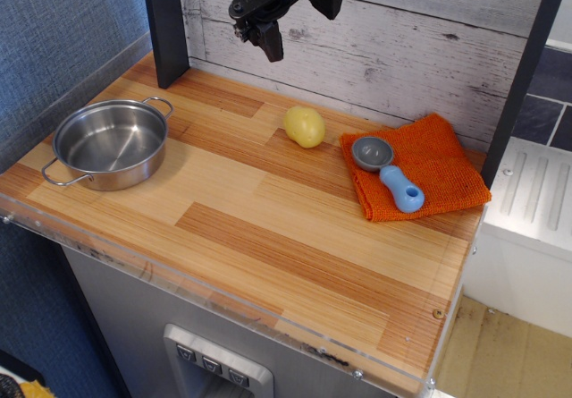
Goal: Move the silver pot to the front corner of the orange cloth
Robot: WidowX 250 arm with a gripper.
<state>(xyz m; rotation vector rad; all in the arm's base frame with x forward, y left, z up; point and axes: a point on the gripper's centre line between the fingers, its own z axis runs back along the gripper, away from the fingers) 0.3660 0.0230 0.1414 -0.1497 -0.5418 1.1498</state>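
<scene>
The silver pot (111, 142) stands empty at the left end of the wooden counter, with its two wire loop handles pointing front-left and back-right. The orange cloth (429, 161) lies at the back right, and a small scoop (391, 173) with a grey bowl and a blue handle rests on its left part. My black gripper (298, 18) hangs high over the back middle of the counter, in front of the white plank wall. Its fingers stand apart and hold nothing. It is far from both the pot and the cloth.
A yellow potato-like toy (305, 126) sits at the back middle, between the pot and the cloth. A dark post (165, 27) stands at the back left and another one (523, 76) behind the cloth. The counter has a clear plastic front edge (223, 295).
</scene>
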